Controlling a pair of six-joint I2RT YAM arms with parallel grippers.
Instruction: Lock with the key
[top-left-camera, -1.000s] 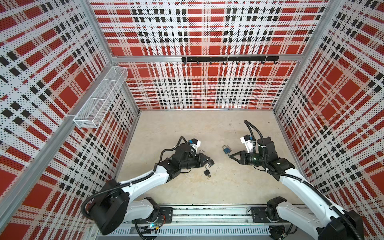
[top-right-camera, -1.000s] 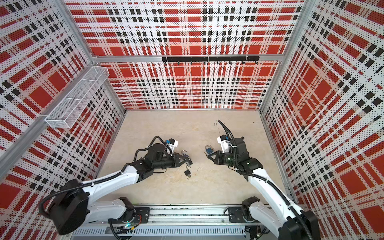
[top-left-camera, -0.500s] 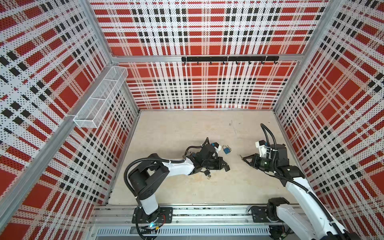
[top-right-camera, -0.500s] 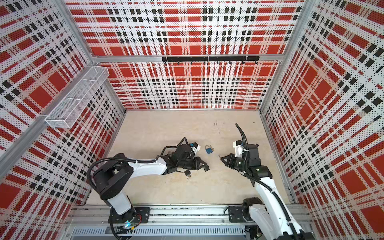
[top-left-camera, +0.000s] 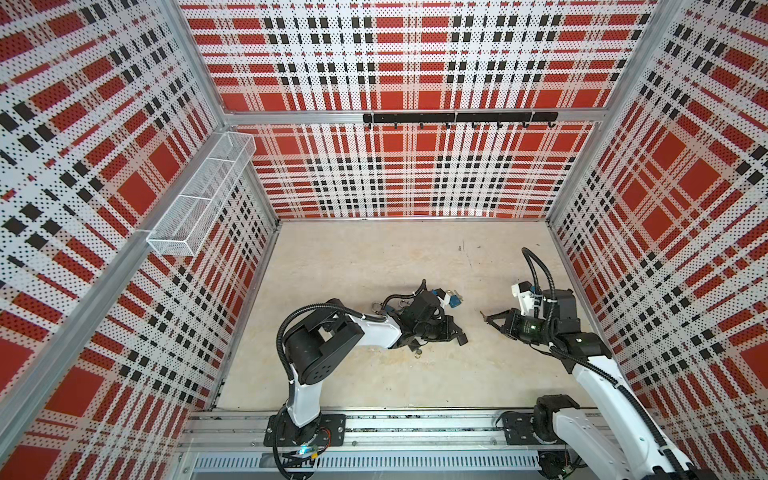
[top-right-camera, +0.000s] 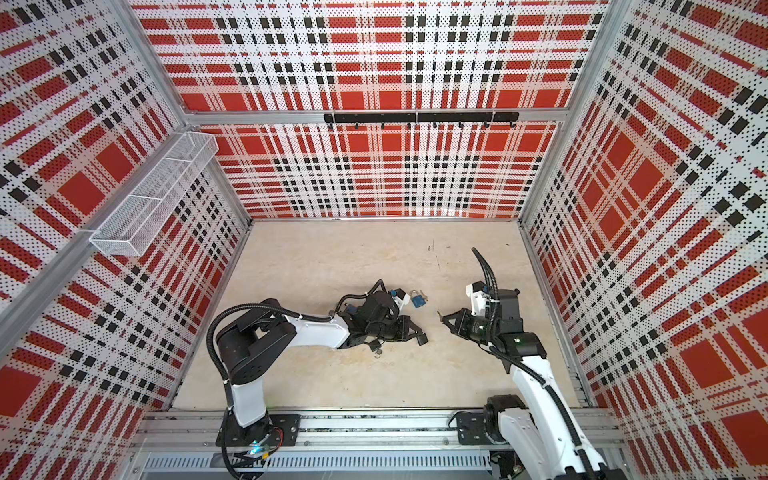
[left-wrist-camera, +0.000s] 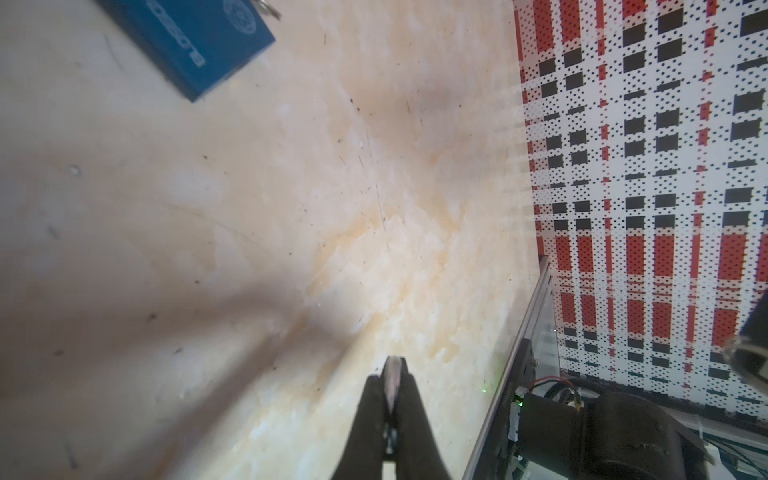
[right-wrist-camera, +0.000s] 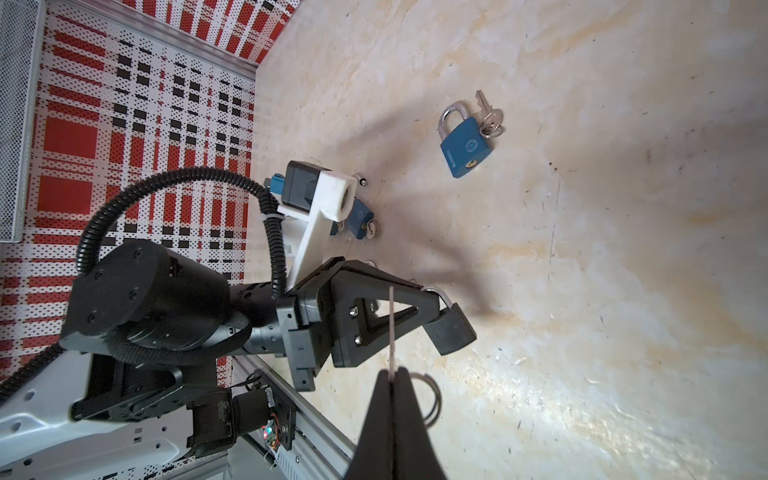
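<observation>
**Key and padlock in hand, not yet brought together**

The left hand (right-wrist-camera: 432, 300) is pinched shut on the silver shackle of the black padlock (right-wrist-camera: 451, 328), whose body hangs off its fingertips just above the tabletop (right-wrist-camera: 582, 249). The right hand (right-wrist-camera: 392, 376) is closed tight on the head of the key (right-wrist-camera: 391, 324). The blade sticks straight out past the fingertips and the key ring (right-wrist-camera: 432, 395) dangles beside them.

In both top views the two hands face each other with bare tabletop between them, so key and lock are near but apart. A blue padlock (right-wrist-camera: 464, 147) with its own keys lies further back, and a second blue padlock (right-wrist-camera: 358, 218) lies behind the left wrist. Neither seems to be part of the work.

The step in hand looks like the approach before insertion. The black padlock's keyhole face shows in no view, and I cannot tell whether its shackle is seated. The next move probably calls for turning the lock's underside towards the blade, lining the two up on one axis, then closing the gap slowly, since a lock held only by its shackle may swing when pushed.
</observation>
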